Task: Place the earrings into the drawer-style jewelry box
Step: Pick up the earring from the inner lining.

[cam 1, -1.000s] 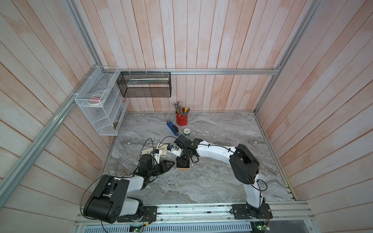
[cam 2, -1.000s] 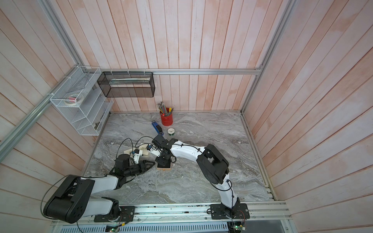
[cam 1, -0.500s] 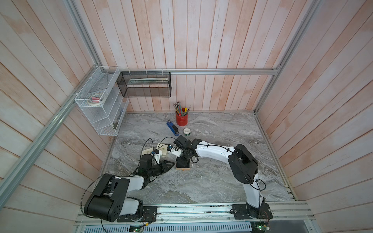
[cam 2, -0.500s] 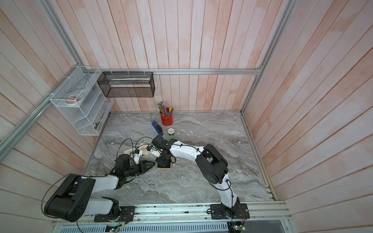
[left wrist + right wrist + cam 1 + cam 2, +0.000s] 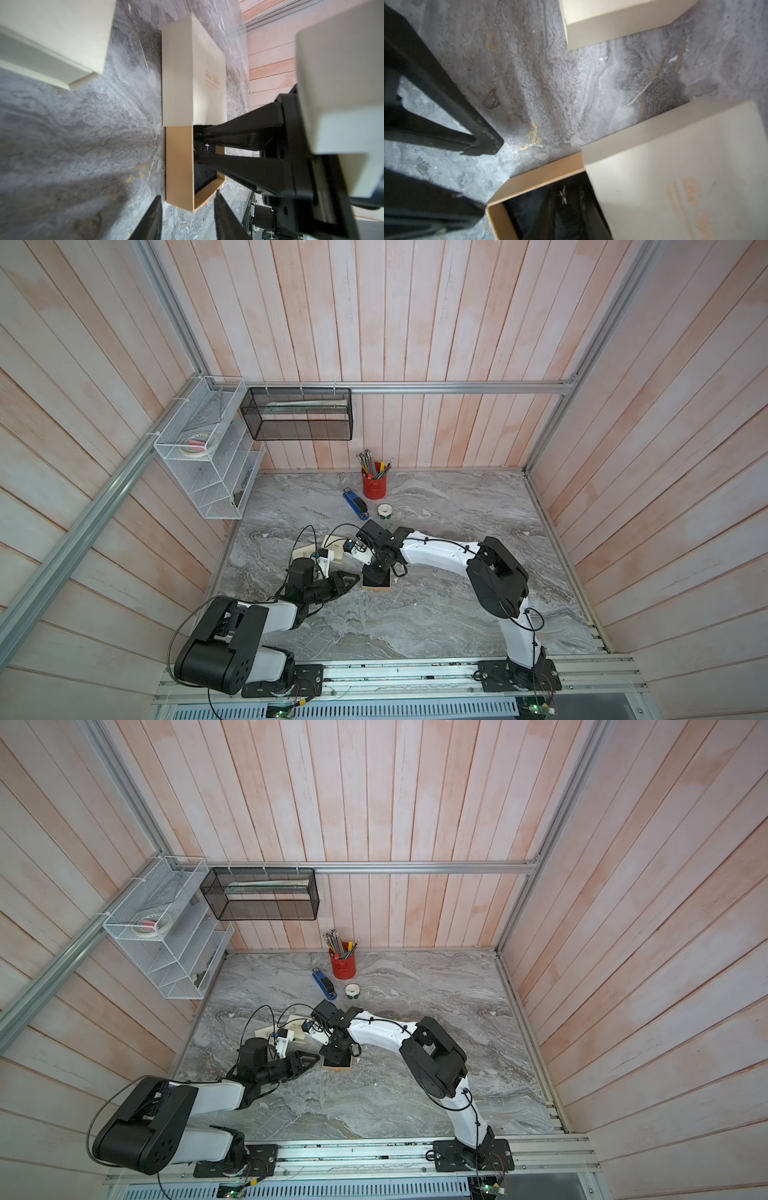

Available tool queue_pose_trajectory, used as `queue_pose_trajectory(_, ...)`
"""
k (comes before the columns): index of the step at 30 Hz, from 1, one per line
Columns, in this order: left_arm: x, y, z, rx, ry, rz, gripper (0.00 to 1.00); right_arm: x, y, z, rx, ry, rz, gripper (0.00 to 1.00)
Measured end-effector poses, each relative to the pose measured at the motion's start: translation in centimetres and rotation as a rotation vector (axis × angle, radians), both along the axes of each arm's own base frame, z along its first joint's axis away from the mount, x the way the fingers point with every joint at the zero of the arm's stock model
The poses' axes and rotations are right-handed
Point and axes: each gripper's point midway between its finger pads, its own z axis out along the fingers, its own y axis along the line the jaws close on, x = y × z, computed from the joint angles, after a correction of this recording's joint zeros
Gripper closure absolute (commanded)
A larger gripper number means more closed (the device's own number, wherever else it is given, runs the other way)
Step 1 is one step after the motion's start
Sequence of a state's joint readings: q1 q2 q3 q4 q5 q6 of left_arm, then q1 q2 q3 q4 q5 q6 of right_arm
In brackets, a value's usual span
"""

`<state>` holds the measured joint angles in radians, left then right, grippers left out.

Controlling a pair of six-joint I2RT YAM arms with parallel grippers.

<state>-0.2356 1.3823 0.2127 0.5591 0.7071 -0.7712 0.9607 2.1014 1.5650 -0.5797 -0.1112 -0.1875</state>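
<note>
**Earring inside the open drawer**

The drawer stands pulled out of the cream jewelry box on the bench. The right claw reaches into the drawer, narrowly parted, with a small cross-shaped earring in the gap. The left claw stands parted just beside the drawer's outer corner.

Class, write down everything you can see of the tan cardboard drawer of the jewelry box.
The tan cardboard drawer is a shallow open-topped tray with thin walls and a black lining. It sits flat on the grey marbled tabletop, pulled partway out of its cream sleeve. A silver cross-shaped earring lies on the lining. The right gripper reaches inside, jaws apart either side of the earring. The open left gripper sits at the drawer's free end; whether it touches is unclear.
</note>
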Motion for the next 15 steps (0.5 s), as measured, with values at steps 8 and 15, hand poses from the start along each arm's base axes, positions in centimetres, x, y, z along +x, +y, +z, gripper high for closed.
queue_pose_trajectory(8,0.01,0.00,0.01,0.000,-0.001,0.000,0.58,0.05,0.08,0.05,0.003,-0.002,-0.003,0.91)
queue_pose_trajectory(15,0.26,-0.06,0.25,0.000,-0.009,-0.001,0.58,0.16,0.22,0.80,0.021,-0.012,-0.010,0.96)
